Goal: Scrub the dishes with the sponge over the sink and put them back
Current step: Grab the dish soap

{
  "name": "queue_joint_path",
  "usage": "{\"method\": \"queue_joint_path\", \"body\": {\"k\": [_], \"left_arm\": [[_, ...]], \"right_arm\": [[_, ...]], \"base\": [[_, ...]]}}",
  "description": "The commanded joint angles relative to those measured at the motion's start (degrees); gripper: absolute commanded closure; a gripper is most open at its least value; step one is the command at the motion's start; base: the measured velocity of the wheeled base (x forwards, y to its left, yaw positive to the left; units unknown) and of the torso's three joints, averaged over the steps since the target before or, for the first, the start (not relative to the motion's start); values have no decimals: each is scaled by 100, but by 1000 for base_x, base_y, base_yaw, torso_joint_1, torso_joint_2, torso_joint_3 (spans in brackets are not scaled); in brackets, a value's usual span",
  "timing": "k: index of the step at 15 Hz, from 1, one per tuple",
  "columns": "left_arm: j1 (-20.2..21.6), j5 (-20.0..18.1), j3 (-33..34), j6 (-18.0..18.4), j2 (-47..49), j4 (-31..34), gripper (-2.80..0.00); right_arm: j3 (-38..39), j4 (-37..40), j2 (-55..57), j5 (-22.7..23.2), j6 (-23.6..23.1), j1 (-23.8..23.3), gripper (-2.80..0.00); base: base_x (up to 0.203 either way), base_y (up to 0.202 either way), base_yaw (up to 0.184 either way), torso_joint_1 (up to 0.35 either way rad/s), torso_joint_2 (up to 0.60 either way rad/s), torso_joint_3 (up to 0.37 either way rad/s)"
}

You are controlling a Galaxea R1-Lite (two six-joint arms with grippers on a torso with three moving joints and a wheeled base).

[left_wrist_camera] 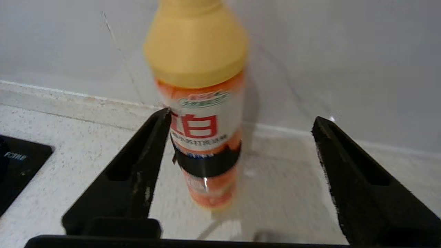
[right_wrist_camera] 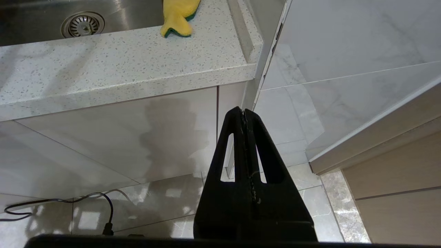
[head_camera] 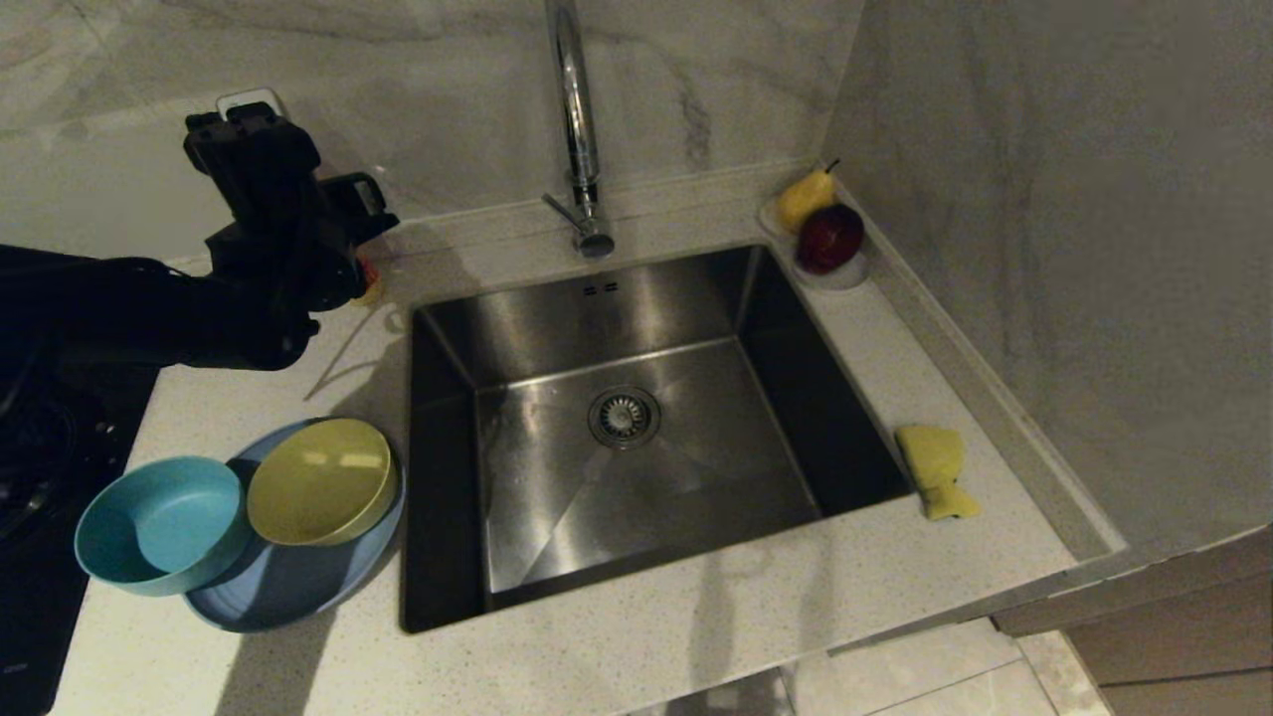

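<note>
The teal bowl and the yellow bowl rest on the periwinkle plate on the counter left of the sink. The yellow sponge lies on the counter right of the sink, and its green underside shows in the right wrist view. My left arm reaches over the back left counter. There my left gripper stands open around an upright orange bottle with a yellow cap, which is close to one finger. My right gripper hangs shut and empty below the counter's front edge.
A tall chrome faucet rises behind the sink. A clear dish with a pear and a red apple sits at the back right corner. A black cooktop borders the counter on the left, and a tiled wall closes the right side.
</note>
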Motion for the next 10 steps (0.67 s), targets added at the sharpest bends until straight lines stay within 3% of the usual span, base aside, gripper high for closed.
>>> {"method": "queue_joint_path", "body": {"k": [1,4,10], "left_arm": [[42,76,-215,-10,369,-131,-280],[57,262,-485,-18,647,-263,-280],[145,601,-131,-22,648,-1056,-280]], "right_arm": [[1,-1,-2,0,-1,2,0],[1,-1,-2,0,-1,2,0],[1,-1,-2,0,-1,2,0]], "base": [[0,0,0,0,0,0],[0,0,0,0,0,0],[0,0,0,0,0,0]]}}
